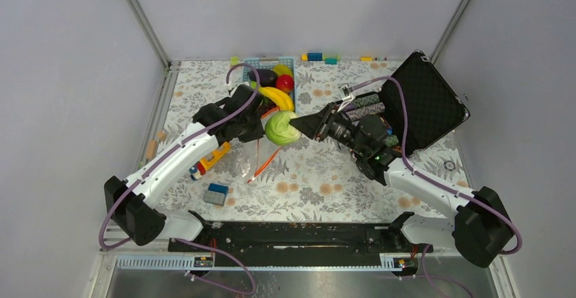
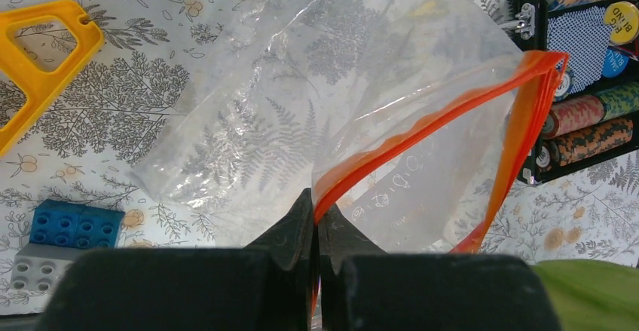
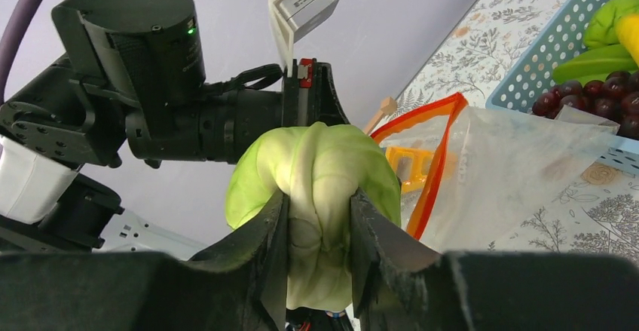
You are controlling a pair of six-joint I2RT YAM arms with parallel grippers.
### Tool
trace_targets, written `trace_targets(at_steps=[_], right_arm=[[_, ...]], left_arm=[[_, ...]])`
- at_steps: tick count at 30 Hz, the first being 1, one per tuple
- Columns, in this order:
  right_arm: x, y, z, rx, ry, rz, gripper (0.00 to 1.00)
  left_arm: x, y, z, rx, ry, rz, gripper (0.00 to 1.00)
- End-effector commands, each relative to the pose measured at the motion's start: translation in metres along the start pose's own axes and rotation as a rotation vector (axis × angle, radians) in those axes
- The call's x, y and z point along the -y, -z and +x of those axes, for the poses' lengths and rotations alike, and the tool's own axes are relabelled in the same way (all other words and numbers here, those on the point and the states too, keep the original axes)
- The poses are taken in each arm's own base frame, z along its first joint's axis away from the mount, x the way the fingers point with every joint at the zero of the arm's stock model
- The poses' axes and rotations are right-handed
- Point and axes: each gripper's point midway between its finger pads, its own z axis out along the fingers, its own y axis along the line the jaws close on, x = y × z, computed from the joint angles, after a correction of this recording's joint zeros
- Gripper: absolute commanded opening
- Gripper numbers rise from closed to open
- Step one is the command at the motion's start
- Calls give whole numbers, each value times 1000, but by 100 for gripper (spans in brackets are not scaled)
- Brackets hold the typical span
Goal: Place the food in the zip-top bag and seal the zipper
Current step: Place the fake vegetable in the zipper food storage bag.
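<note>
Progress stood at the first item: my left gripper (image 2: pixel 315 195) was pinched shut on the orange-red zipper strip (image 2: pixel 437 116), holding the clear crinkly zip-top bag (image 2: pixel 301 105) open and empty. My right gripper (image 3: pixel 316 210) clamped the pale green toy cabbage (image 3: pixel 316 150) beside the mouth, at the bag's two o'clock. Yellow banana (image 1: pixel 277 96), red apple (image 1: pixel 284 83) and purple grapes (image 3: pixel 595 93) lay in the light-blue basket (image 3: pixel 527 59) at twelve o'clock; sealing was not yet done.

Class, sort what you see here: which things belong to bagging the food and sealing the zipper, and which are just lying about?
For the job: cabbage, banana, apple, grapes, zip-top bag, zipper.

Lying about: poker chips, black case, yellow toy, blue brick, basket.
</note>
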Motion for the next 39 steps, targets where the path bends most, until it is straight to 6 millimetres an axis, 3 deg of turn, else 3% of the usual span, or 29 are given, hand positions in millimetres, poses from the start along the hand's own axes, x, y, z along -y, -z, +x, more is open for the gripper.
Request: trace_targets(at_steps=[1,5,12,21,28,34,39], right_arm=[[13,-8,10,-19,15,66,0],[42,-9,21,-41,115,233,0],[62,-9,36,-49,88,314,0],[43,-5,28,-24,105,275,0],[22,-15,47,-117,288,268,0],[27,-25,58,-195,428,341,0],[55,-25,48,-143,431,539,0]], left_arm=[[27,30,-17,78,27,156,0],[30,35,-13,73,33,192,0],[34,43,-12,75,40,237,0],[35,49,-8,79,48,278,0],[40,42,0,49,18,309,0],[44,48,6,32,-5,361,0],[50,56,11,26,-34,429,0]])
